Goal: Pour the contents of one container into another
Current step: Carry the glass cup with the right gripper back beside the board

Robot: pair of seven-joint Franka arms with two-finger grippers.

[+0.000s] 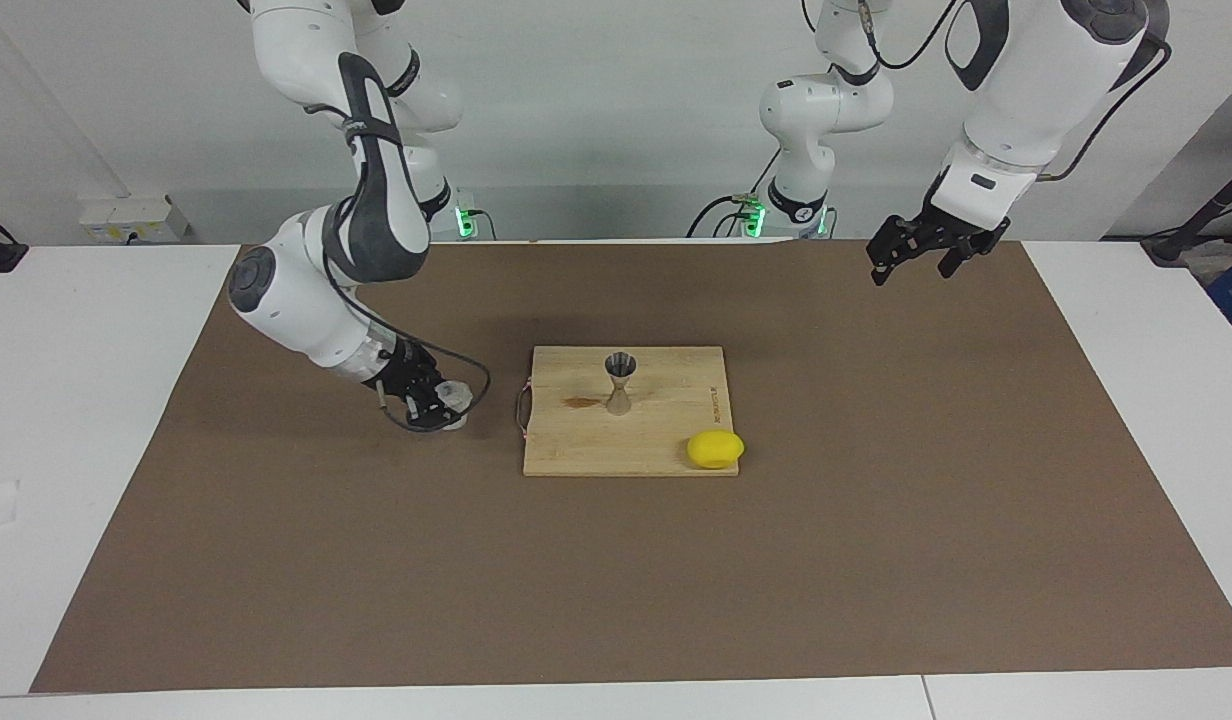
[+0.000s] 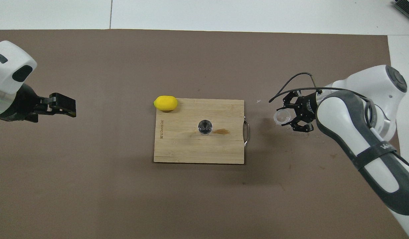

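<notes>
1. Brown mat [image 1: 876, 520], facing view: right gripper [image 1: 438, 405] is above the mat, fingers around clear cup [image 1: 456, 396] beside wooden board [image 1: 666, 455]; jigger [image 1: 619, 383] stands upright on the board.
2. Overhead view: left gripper [image 2: 63, 104] waits, fingers apart, empty; lemon [image 2: 165, 103] at a board corner.

A yellow lemon [image 1: 715, 449] sits on a pale wooden board [image 1: 666, 450]. The jigger [image 1: 619, 384] is silver-grey; the desk [image 1: 876, 550] is covered in brown.
</notes>
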